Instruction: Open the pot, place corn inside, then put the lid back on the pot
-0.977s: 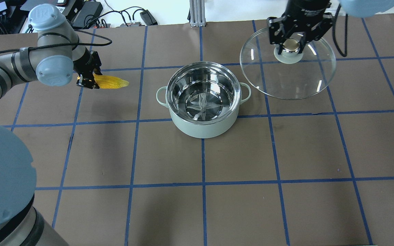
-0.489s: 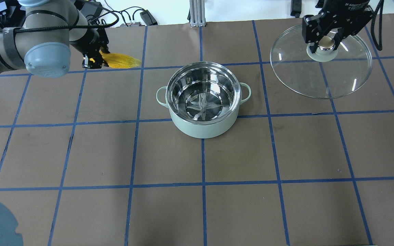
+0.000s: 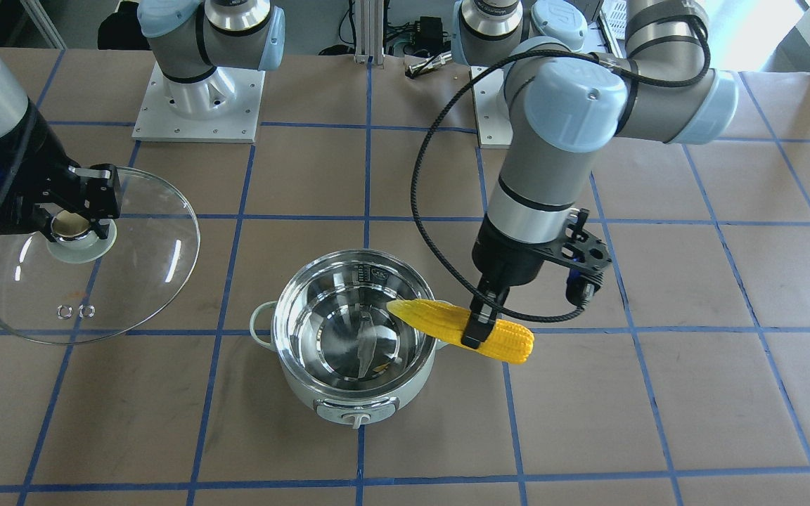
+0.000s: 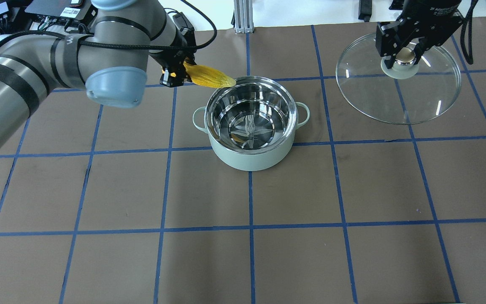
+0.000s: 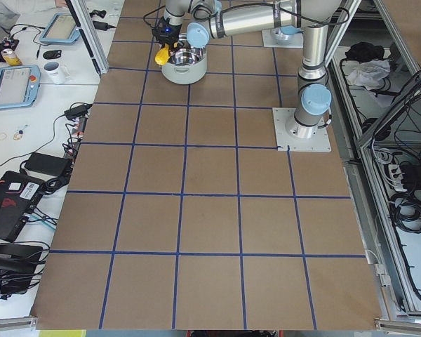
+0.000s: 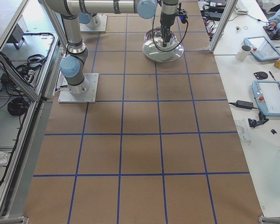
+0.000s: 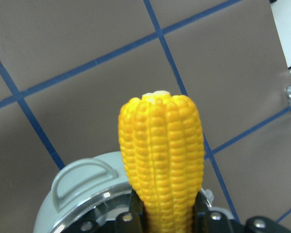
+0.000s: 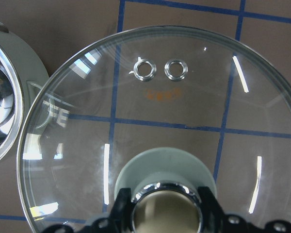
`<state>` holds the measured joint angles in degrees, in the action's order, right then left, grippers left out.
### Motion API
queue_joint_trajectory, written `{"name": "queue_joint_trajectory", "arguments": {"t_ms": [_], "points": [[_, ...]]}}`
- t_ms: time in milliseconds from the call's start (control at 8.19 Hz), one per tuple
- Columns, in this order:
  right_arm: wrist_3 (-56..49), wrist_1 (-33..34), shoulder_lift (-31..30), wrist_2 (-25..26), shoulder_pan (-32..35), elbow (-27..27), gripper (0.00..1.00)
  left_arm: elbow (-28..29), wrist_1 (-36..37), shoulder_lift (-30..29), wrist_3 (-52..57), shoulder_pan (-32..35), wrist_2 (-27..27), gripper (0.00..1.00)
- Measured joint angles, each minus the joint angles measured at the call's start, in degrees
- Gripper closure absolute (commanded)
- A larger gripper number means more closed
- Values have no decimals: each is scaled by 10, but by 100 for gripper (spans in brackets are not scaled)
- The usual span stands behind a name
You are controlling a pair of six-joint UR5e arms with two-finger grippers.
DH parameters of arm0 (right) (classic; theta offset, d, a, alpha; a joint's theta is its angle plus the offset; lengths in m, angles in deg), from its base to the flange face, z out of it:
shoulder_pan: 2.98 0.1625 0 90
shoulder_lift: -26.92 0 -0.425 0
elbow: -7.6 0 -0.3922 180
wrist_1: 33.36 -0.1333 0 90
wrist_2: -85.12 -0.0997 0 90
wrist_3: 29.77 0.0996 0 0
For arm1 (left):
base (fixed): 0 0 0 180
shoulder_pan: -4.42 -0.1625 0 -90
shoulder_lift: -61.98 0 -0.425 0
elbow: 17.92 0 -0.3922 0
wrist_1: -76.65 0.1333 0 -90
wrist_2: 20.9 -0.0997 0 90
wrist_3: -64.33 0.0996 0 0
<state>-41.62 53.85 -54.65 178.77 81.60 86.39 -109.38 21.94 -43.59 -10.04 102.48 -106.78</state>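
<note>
The mint-green pot (image 4: 249,162) stands open at the table's middle, its steel inside bare; it also shows in the front view (image 3: 320,400). My left gripper (image 4: 175,72) is shut on the yellow corn (image 4: 209,76) and holds it in the air, nearly level. The corn's pointed tip reaches over the pot's far-left rim; the corn also shows in the front view (image 3: 458,329) and the left wrist view (image 7: 162,155). My right gripper (image 4: 403,57) is shut on the knob of the glass lid (image 4: 399,99), held off to the pot's right; the lid also shows in the right wrist view (image 8: 160,111).
Brown table with a blue tape grid (image 4: 251,228). Cables and power bricks (image 4: 112,12) lie beyond the far edge. The pot's grey control dial (image 3: 356,419) faces the operators' side. The arm bases (image 3: 197,98) stand at the robot's edge of the table.
My left arm has carried the corn to the right and farther back, from the table's left to the pot's rim. My right gripper moved the lid rightward, then stayed nearly still.
</note>
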Motion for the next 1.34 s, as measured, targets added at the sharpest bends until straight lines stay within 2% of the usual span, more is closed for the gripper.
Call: {"name": "queue_joint_trajectory", "arguments": {"t_ms": [489, 855, 1099, 1221, 1344], "points": [[-6, -1, 0, 0, -5, 4, 76, -2, 11, -23, -49, 88, 1, 100], [-6, -1, 0, -1, -6, 4, 76, -3, 12, -57, -63, 109, 2, 100], [-6, -2, -1, -2, -6, 4, 76, -3, 12, -76, -63, 109, 2, 66], [-6, -2, -1, -2, -6, 4, 76, -3, 11, -85, -63, 109, 2, 38], [-6, -2, -1, -2, -6, 4, 75, -2, 11, -93, -62, 109, 1, 15]]}}
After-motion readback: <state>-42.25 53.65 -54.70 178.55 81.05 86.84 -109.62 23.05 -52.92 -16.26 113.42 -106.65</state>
